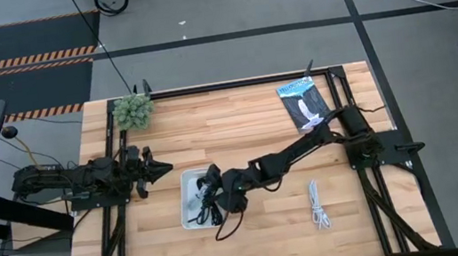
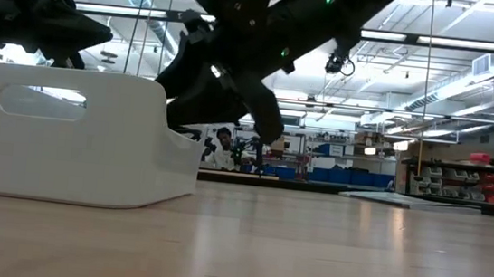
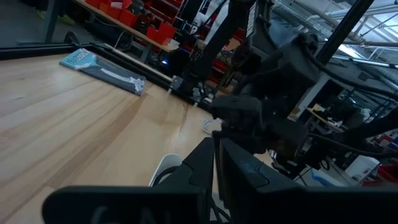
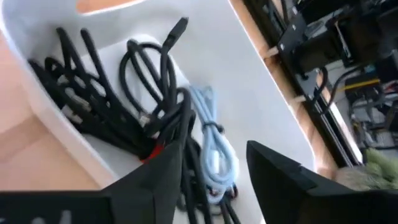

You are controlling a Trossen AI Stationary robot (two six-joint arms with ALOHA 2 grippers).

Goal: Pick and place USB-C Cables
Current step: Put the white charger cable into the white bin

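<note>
A white tray (image 1: 184, 181) (image 2: 65, 139) holds several coiled cables: black ones (image 4: 93, 106), a red-and-black one (image 4: 154, 149) and a silver-grey one (image 4: 211, 149). No cable trails over the tray's near rim onto the table. A white cable (image 1: 317, 204) lies on the wood to the right of the tray. My right gripper (image 1: 209, 187) (image 4: 214, 146) hangs open over the tray, fingers pointing down at the cables; whether a finger brushes the black strands I cannot tell. My left gripper (image 1: 159, 167) (image 3: 216, 162) waits shut, left of the tray.
A blue-black flat packet (image 1: 304, 102) lies near the far right corner and a green tuft (image 1: 132, 112) at the far left corner. Black frame rails run along the table's left, right and far edges. Bare wood lies between the tray and the white cable.
</note>
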